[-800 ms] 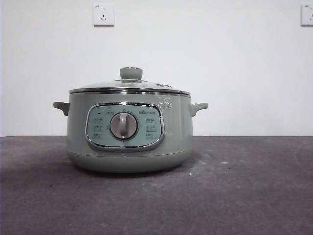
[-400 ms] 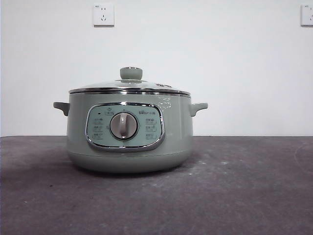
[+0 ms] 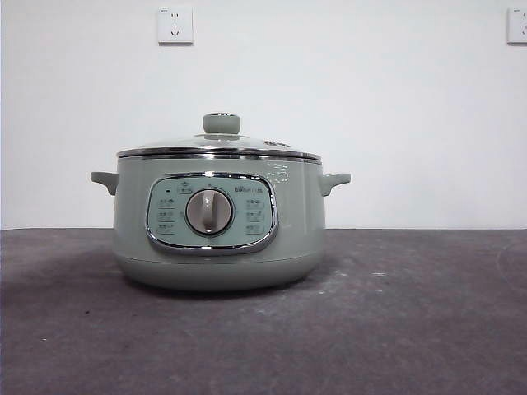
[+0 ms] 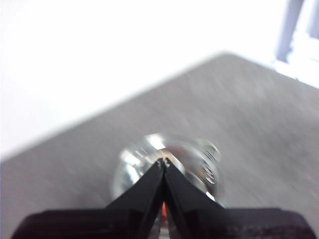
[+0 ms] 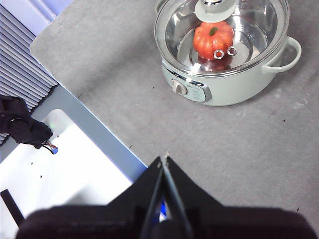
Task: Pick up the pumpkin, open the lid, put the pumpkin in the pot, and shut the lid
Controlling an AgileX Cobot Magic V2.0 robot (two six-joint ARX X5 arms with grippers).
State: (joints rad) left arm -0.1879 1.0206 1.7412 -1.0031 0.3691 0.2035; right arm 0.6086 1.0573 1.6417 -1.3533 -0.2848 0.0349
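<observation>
Pumpkin (image 5: 213, 40) sits inside the pot (image 5: 234, 82), seen through the glass lid (image 5: 249, 30); its stub of green stem points up toward the lid, and its ribs run from the stem down its sides.

Front view: the pot (image 3: 218, 239) stands upright on the grey table (image 3: 412, 329) with the lid (image 3: 216, 148) seated level on its rim, knob uppermost, and the control panel with its dial (image 3: 208, 211) turned to the camera. The pumpkin is hidden here, and neither gripper shows.

Left wrist view: the picture is blurred. The left gripper (image 4: 164, 162) has its two black jaws pressed together at the tips, holding nothing. Just beyond the tips lies the lid (image 4: 199, 159), and a sliver of orange shows between the jaws lower down.

Right wrist view: the right gripper (image 5: 163, 160) also has its jaws closed tip to tip and empty. The pot with the pumpkin in it lies well beyond the jaw tips, across bare table (image 5: 124, 89).
</observation>
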